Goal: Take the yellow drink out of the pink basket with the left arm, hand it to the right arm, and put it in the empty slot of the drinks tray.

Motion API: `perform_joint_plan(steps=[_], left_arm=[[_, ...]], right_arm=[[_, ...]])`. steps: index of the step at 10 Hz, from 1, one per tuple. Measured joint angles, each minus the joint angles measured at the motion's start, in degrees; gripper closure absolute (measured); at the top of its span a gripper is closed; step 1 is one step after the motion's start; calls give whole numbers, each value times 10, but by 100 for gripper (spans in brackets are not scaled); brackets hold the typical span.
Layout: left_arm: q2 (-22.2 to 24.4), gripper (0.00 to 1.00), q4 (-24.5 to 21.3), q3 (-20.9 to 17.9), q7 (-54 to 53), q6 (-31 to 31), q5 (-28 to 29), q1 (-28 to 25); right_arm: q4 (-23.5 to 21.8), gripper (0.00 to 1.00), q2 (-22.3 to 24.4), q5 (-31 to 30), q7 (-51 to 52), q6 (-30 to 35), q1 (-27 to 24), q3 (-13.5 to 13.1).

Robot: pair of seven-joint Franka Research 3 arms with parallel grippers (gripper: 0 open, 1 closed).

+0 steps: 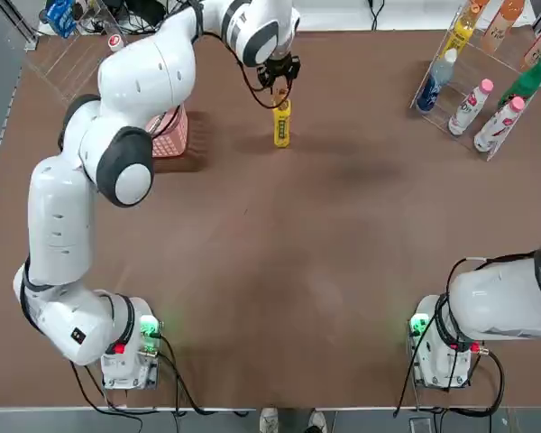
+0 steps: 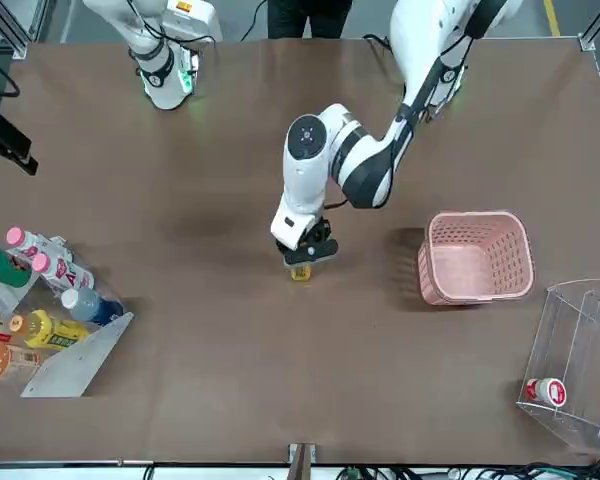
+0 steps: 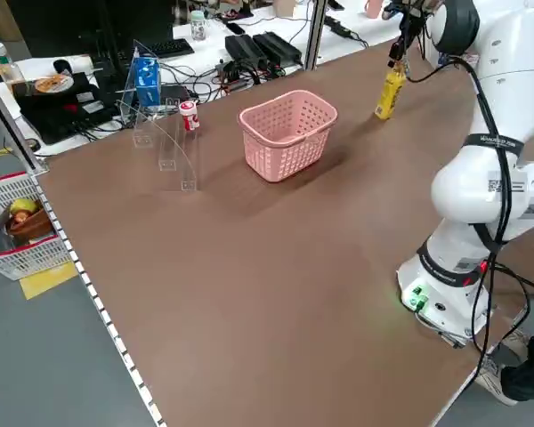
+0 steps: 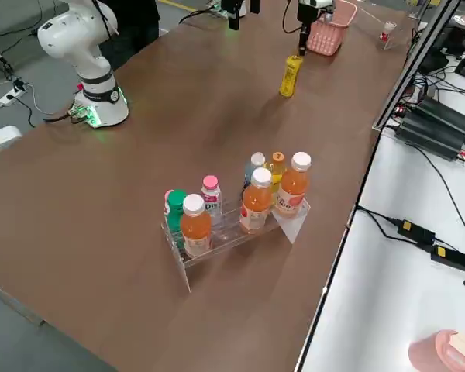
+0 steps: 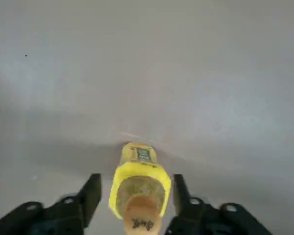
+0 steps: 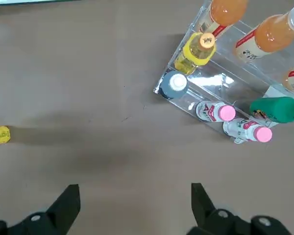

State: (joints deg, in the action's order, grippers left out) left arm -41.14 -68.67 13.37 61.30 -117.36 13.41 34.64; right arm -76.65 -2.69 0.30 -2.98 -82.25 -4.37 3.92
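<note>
The yellow drink [image 1: 281, 126] stands upright on the table, to the right of the pink basket [image 1: 169, 137] in the top view. My left gripper [image 1: 279, 90] hangs over its cap, open, and in the left wrist view the fingers [image 5: 92, 188] stand on either side of the yellow drink [image 5: 139, 178] with a small gap on each side. My right gripper [image 6: 134, 193] is open and holds nothing; it hovers high on its own side and looks down on the drinks tray [image 6: 162, 89]. A bare clear lane, the empty slot [image 6: 213, 81], shows between the bottles.
The drinks tray [image 1: 491, 149] at the far right corner holds several bottles: orange, pale yellow, blue, green and pink-capped. A clear acrylic stand [image 3: 165, 133] with a small red-and-white container sits at the far left. Brown table lies open between the bottle and the tray.
</note>
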Motion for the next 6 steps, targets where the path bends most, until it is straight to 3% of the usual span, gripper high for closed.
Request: perform_joint_plan(steps=[2, 6], left_arm=[[14, 0, 12, -1, 0, 18, 0, -6], [127, 0, 25, -4, -113, 159, -13, -101]], right_arm=[[-1, 0, 0, 2, 5, 6, 27, 2], [-11, 0, -20, 2, -51, -31, 165, 7]])
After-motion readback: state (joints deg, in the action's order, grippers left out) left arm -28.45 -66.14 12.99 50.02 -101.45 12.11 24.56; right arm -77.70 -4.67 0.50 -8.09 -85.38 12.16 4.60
